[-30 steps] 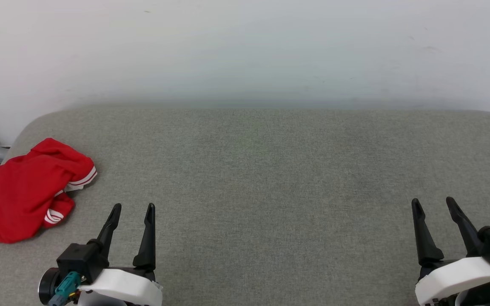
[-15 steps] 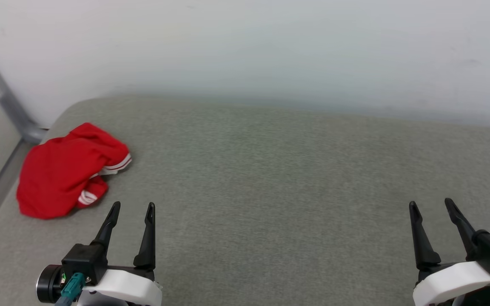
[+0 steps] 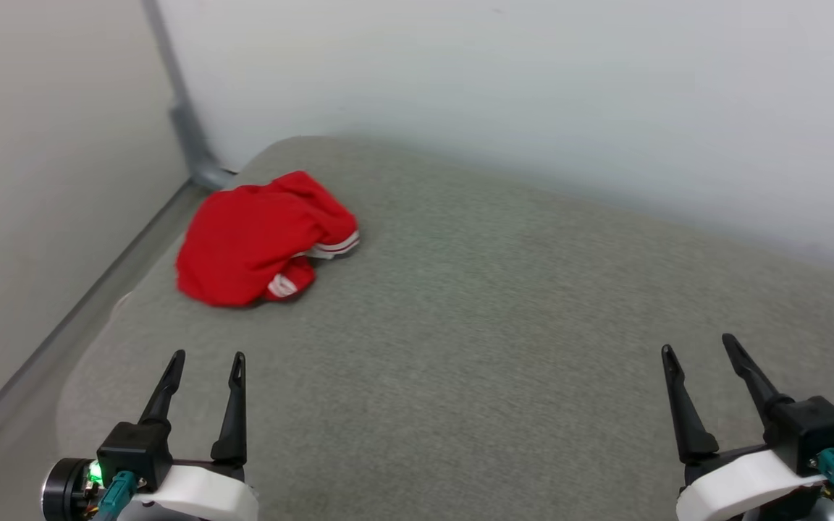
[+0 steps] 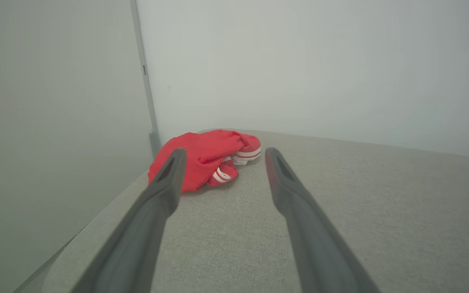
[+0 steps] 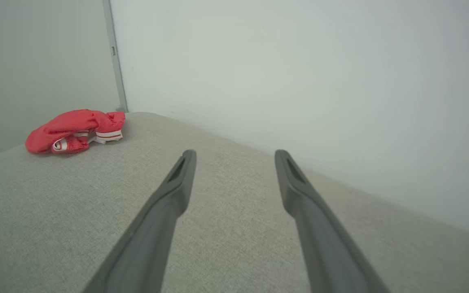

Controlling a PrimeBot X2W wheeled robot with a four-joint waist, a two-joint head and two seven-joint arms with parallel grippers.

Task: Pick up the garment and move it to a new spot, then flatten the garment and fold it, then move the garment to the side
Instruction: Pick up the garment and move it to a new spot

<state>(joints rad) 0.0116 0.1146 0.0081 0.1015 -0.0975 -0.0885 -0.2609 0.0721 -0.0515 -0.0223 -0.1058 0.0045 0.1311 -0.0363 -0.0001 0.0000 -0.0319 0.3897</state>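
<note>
The garment (image 3: pixel 250 242) lies crumpled in a red heap, its white striped cuffs showing, at the far left corner of the grey fabric surface (image 3: pixel 504 311), close to the wall (image 3: pixel 533 87). The left gripper (image 3: pixel 208 356) and right gripper (image 3: pixel 698 344) hover well apart from it, fingers spread wide, grasping nothing.

You've got soft, even light all round, so shadows are barely there, just a faint dark rim under the garment (image 3: pixel 250 246). Head view looks a bit smeared, mostly where the grey cushion (image 3: pixel 496 347) meets the wall (image 3: pixel 533 87). In both wrist views the near fingers (image 4: pixel 151 219) go soft and the walls look hazy.
</note>
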